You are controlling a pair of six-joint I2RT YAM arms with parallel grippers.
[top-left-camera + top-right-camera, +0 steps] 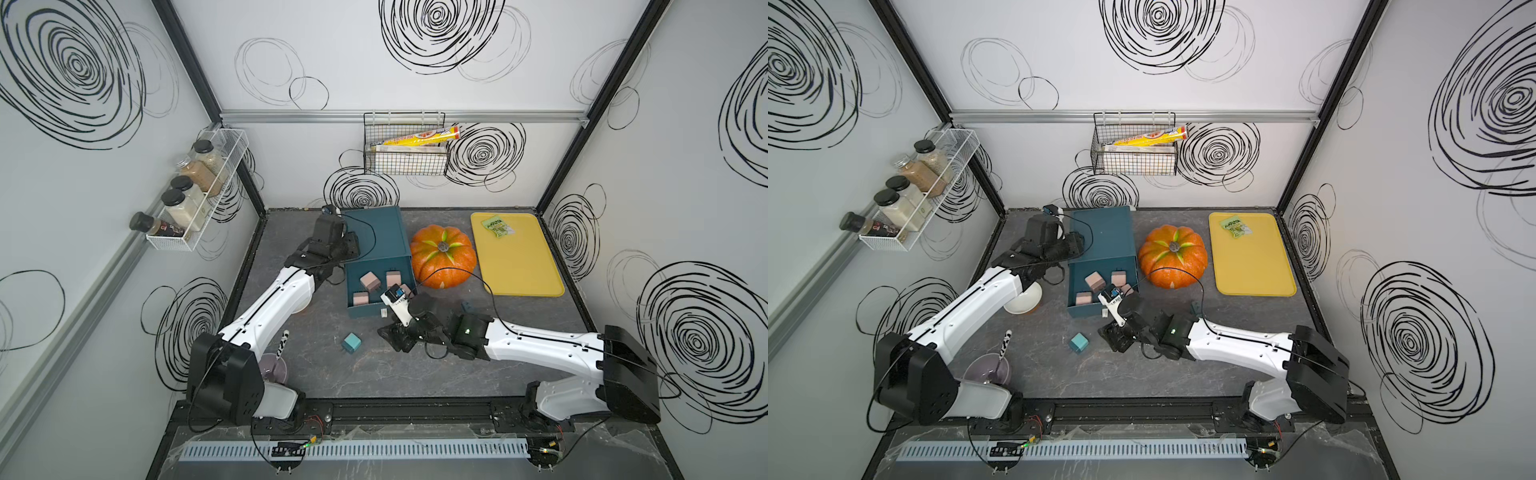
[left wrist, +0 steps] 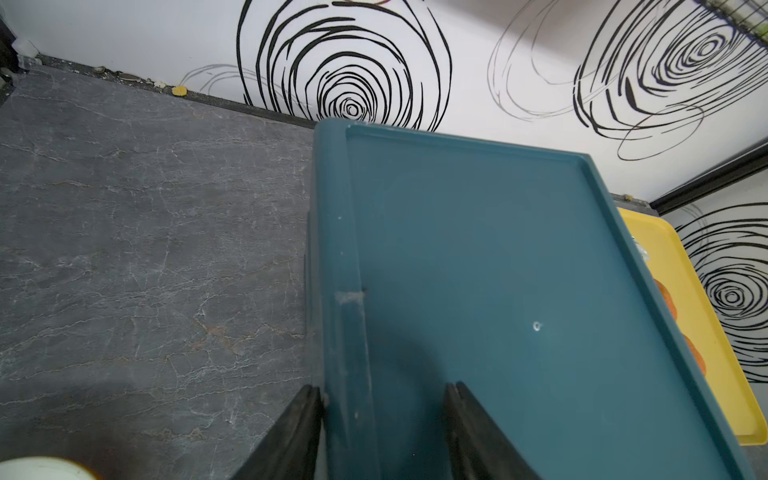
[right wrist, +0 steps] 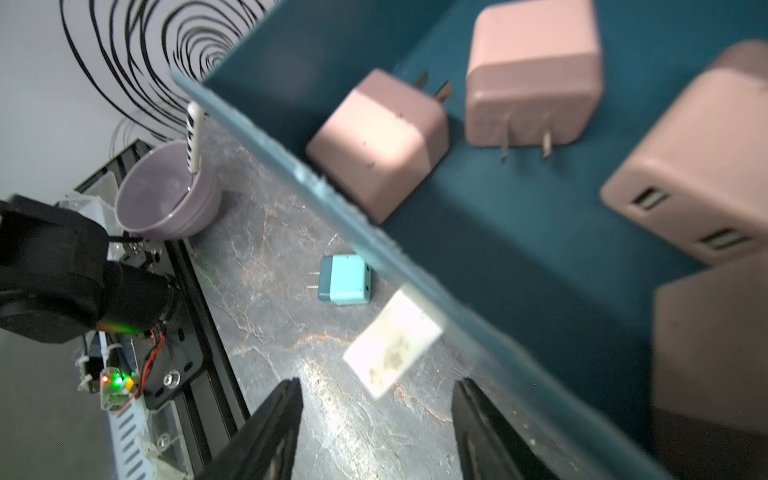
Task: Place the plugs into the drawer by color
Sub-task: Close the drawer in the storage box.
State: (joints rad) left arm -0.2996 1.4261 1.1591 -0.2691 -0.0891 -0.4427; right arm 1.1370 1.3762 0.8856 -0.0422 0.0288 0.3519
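right end effector (image 3: 376, 386) spread, empty, pull tab (image 3: 392, 343) just ahead; left end effector (image 2: 381, 390) spread astride chest (image 2: 498, 249) rim, looks unclamped, so shove drawer (image 3: 519, 257) crooked and chest prob skids

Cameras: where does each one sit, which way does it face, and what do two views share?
Both top views: high above the arms' bases, facing down toward the back wall; left arm and right arm both show.
Left wrist: over the chest's side, looking along its top; left gripper straddles its edge.
Right wrist: at the open drawer's front, looking at pink plugs inside; right gripper shows, open, empty.
Shared: the teal plug on the table shows in right wrist and both top views.
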